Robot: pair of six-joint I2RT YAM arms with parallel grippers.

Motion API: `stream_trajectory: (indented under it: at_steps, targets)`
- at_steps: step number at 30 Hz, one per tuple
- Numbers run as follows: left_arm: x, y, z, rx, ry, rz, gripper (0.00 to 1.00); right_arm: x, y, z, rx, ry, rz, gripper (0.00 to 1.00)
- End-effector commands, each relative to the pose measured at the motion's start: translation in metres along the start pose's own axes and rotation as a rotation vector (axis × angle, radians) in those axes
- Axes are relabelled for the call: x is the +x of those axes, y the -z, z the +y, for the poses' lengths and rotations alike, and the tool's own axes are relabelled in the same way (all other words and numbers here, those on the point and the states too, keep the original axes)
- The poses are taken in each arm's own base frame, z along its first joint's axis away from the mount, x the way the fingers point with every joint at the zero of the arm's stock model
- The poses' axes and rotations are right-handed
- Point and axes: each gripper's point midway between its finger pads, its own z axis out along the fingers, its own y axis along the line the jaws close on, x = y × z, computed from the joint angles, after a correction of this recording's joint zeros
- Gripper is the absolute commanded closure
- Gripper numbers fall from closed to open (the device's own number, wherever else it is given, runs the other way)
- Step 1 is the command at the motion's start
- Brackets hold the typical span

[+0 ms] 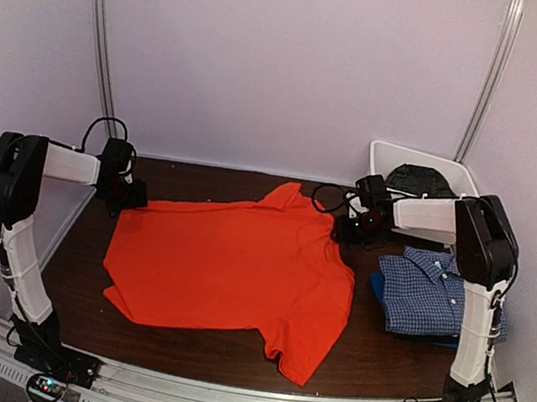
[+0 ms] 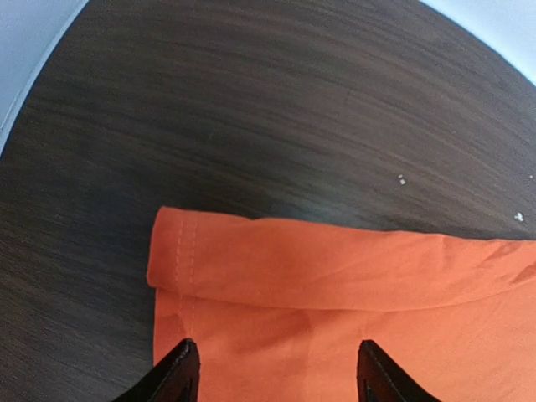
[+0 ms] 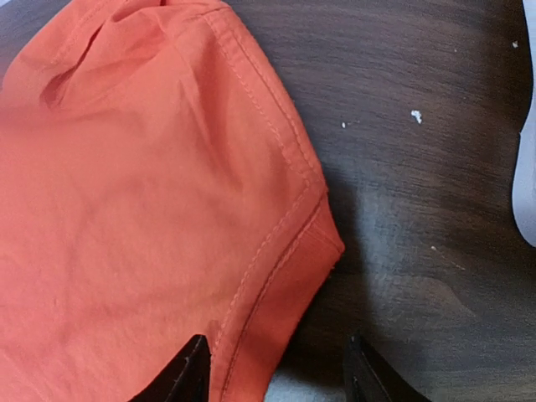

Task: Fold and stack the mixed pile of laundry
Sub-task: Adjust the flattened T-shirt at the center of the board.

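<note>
Orange T-shirt (image 1: pixel 238 267) lies flat; folded checked shirt (image 1: pixel 427 290) sits near white tub (image 1: pixel 386 156).

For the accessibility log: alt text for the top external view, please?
An orange T-shirt lies spread on a dark table, the left gripper at its far left corner and the right gripper at its far right edge. To the right, a folded checked shirt lies near a white tub.

Matt cloth orange T-shirt (image 1: pixel 238 267), wood-grain table (image 1: pixel 377 354)
</note>
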Motion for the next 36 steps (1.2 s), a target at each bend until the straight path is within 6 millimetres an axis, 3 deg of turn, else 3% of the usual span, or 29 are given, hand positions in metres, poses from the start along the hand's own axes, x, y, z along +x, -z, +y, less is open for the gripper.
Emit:
stream_trajectory:
  at_steps: [1,5,8,12,19,24,29,36]
  targets:
    - [-0.031,0.016,-0.017,0.067,-0.014,-0.092,0.37,-0.032,0.042,0.036,-0.092,0.049,-0.097,0.44]
    - [-0.033,0.004,-0.015,0.040,0.027,-0.068,0.42,-0.045,0.059,0.071,-0.160,0.098,-0.130,0.44]
    - [-0.031,-0.001,-0.009,0.006,0.060,-0.056,0.45,-0.040,0.062,0.095,-0.213,0.129,-0.121,0.44]
    - [-0.029,-0.008,0.004,-0.066,0.102,-0.046,0.48,-0.017,0.057,0.128,-0.276,0.172,-0.072,0.44]
    - [-0.020,-0.015,0.025,-0.169,0.156,-0.028,0.48,0.036,0.045,0.156,-0.338,0.186,0.015,0.44]
    - [-0.019,-0.023,0.029,-0.164,0.171,-0.017,0.48,0.079,0.033,0.160,-0.351,0.184,0.095,0.45]
    - [-0.022,-0.033,0.032,-0.156,0.188,-0.011,0.50,0.104,0.031,0.152,-0.333,0.179,0.128,0.46]
    - [-0.037,-0.031,0.029,-0.134,0.198,-0.048,0.71,0.124,0.030,0.137,-0.288,0.192,0.162,0.46]
